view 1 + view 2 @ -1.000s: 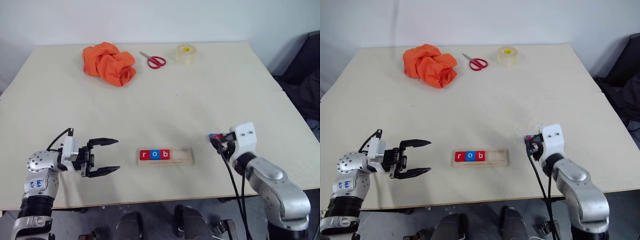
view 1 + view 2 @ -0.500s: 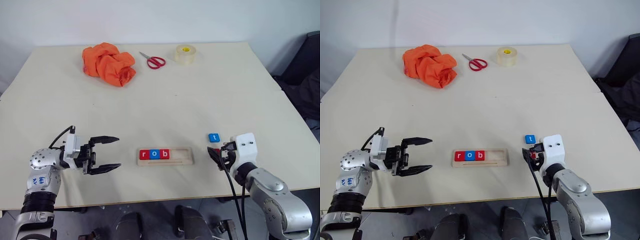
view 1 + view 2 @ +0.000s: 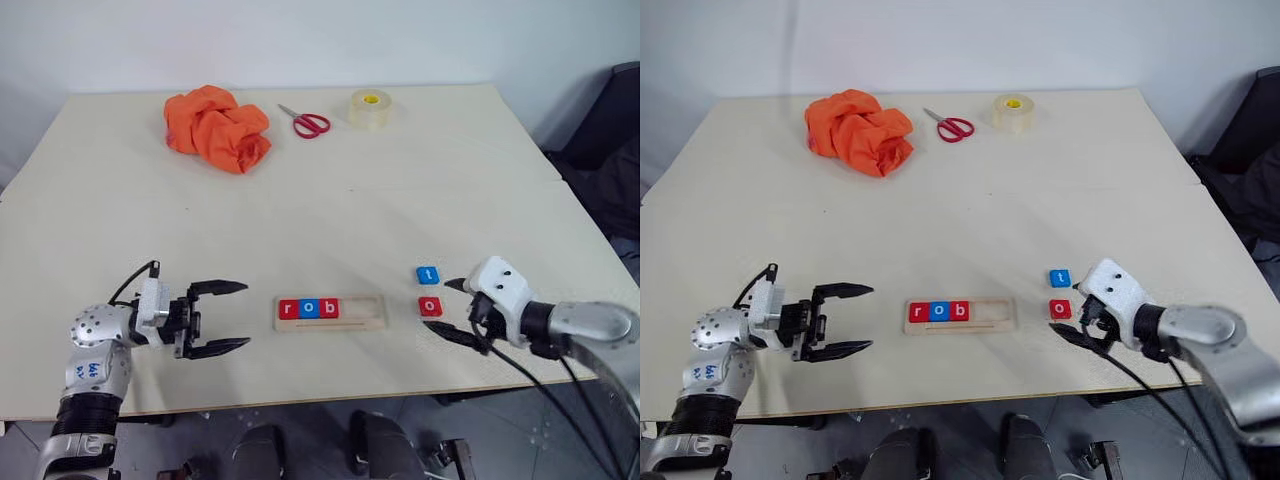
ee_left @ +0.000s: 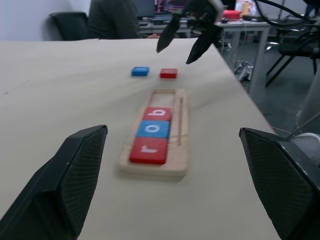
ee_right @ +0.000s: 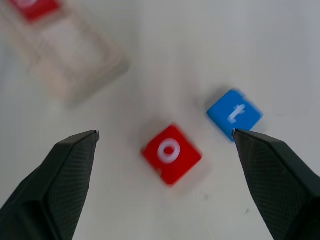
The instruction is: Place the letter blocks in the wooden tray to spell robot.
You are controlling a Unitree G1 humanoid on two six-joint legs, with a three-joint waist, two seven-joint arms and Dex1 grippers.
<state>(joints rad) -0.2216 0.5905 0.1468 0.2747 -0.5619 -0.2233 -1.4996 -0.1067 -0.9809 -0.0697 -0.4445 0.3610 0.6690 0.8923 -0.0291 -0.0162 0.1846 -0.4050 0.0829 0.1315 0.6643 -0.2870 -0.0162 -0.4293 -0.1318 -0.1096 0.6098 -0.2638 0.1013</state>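
The narrow pale wooden tray (image 3: 331, 312) is lying near the front edge of the beige surface (image 3: 330, 200), carrying three flat square letter blocks (image 3: 309, 308), red "r", blue "o" and red "b", at its left end; its right part is standing vacant. The red "o" block (image 3: 430, 306) and the blue "t" block (image 3: 427, 274) are resting flat on the surface to the tray's right, just beside each other. The right pincer (image 3: 455, 310) is hovering beside the red "o" with its fingers spread apart, holding nothing; the left pincer (image 3: 222, 317) is waiting left of the tray, likewise spread and empty.

The blocks are probably light, rigid and smooth, so gripping them across opposite side edges should be safest. The right wrist view is showing both loose letters from close above, whereas the left wrist view is showing the tray lengthwise, including the thin groove beside the seated blocks.
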